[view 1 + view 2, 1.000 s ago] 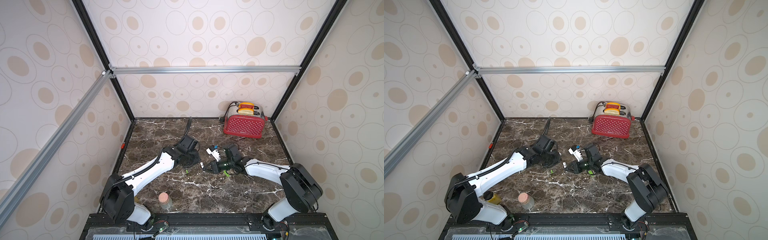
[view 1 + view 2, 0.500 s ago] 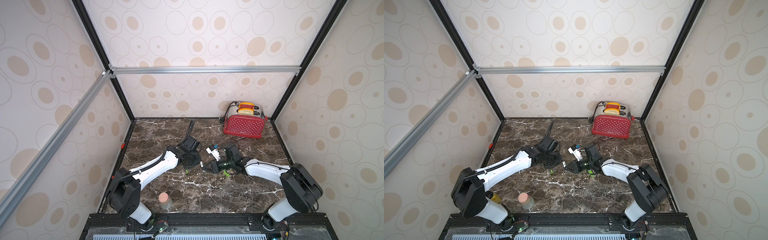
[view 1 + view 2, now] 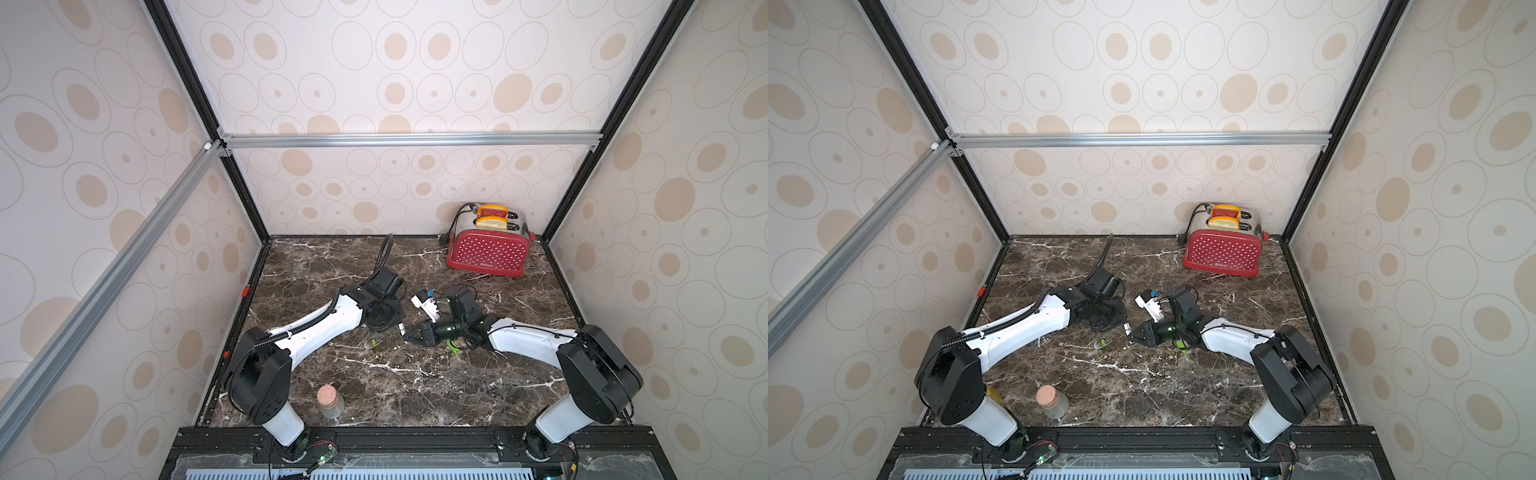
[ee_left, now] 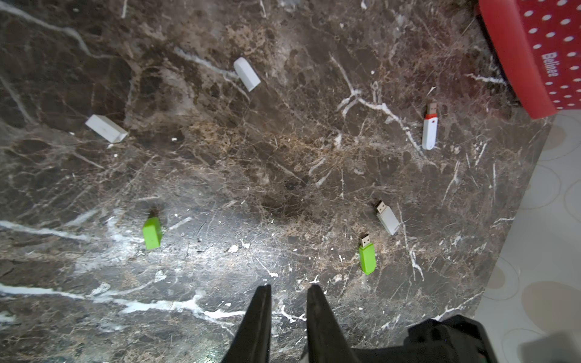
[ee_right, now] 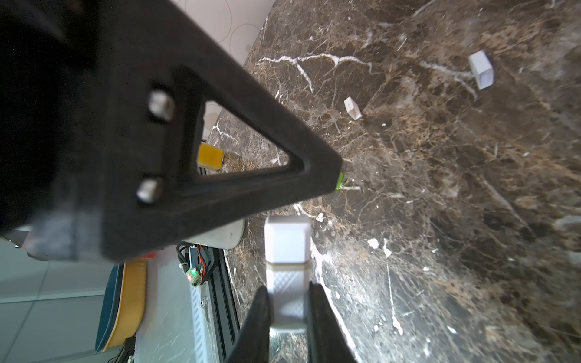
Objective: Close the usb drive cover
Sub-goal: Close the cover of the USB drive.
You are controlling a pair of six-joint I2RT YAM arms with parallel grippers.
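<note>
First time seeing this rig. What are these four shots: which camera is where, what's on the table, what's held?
Two white robot arms reach over a marble tabletop inside a wallpapered booth. Both top views come from one camera head above, looking down at the whole scene. The other two pictures come from a camera on each arm's wrist, looking along its fingers. The right gripper is shut on a white USB drive whose cap looks pushed on. The left gripper is slightly open and empty. Its wrist view shows loose parts: a green cap, two white caps, and a green drive, a grey drive and a red-collared white drive, all uncapped. A red toaster and a corked jar stand aside.
</note>
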